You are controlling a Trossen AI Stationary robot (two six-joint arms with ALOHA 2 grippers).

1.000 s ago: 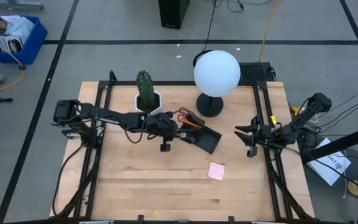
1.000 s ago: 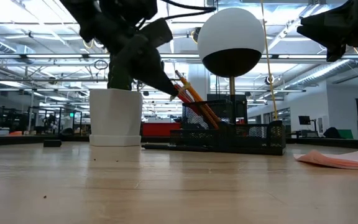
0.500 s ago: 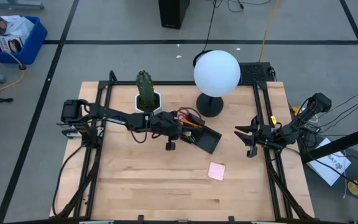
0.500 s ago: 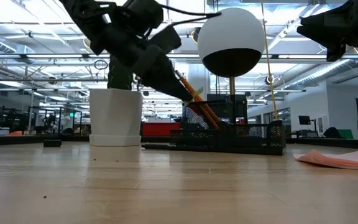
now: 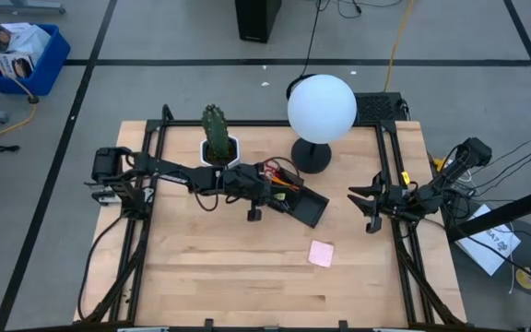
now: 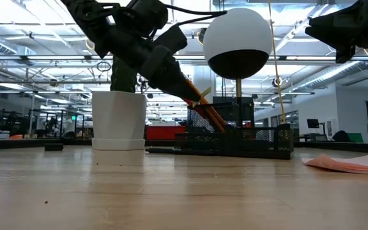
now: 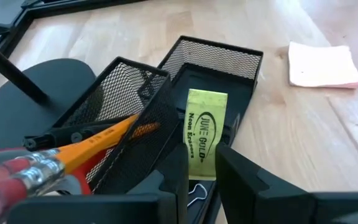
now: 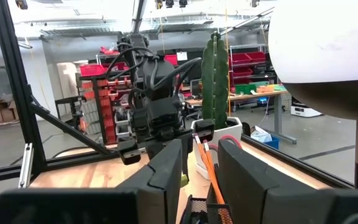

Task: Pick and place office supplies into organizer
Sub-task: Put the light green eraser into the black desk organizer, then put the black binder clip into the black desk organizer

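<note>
The black mesh organizer [image 5: 300, 203] stands mid-table with orange pencils [image 7: 98, 142] and red-handled scissors [image 7: 8, 180] leaning in its tall compartment. A small clip [image 7: 194, 193] lies in its low tray. My left gripper [image 7: 202, 171] reaches in slanting down from the table's left, over the low tray, and is shut on a yellow eraser [image 7: 204, 130]. A pink sticky-note pad [image 5: 321, 253] lies flat on the table nearer the front. At the table's right edge my right gripper [image 5: 365, 205] waits, open with nothing between its fingers. My left gripper pinches the yellow eraser's near end [image 7: 201, 163] between its two fingers, which lie along the eraser's long sides. The fingers slant down from the table's left. The eraser sticks out past the fingertips [image 6: 202, 97] over the organizer's low tray; whether its far end touches the tray I cannot tell.
A white pot with a cactus [image 5: 218, 148] stands just behind my left arm. A lamp with a white globe [image 5: 321, 109] and black base [image 7: 36, 99] stands behind the organizer. Bare wood lies around the pink pad toward the front edge.
My left gripper has gone a little toward the table's right over the organizer with the eraser still in its hold, then kept still.
</note>
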